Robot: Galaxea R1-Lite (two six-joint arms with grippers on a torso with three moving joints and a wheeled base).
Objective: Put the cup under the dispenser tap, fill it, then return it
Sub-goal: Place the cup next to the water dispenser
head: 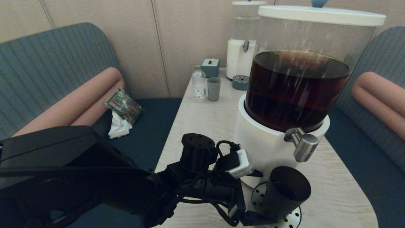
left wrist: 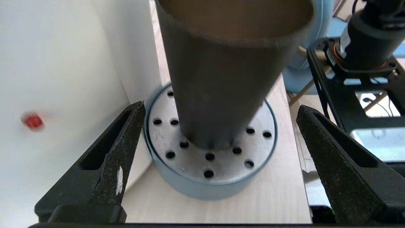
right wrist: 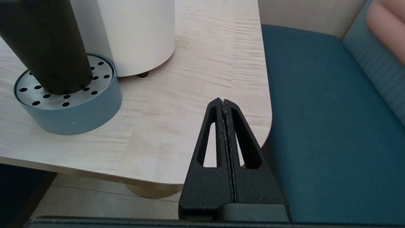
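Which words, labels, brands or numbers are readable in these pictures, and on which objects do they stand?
None can be read.
Clear bottle: white label with a green mark, too small to read.
Printed packet on the seat: pattern too blurred to read.
Small sticker on the left arm's cable: unreadable.

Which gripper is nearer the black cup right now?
Left. The left gripper is open, fingers either side of the cup without touching; the right gripper is shut, off by the table's corner.
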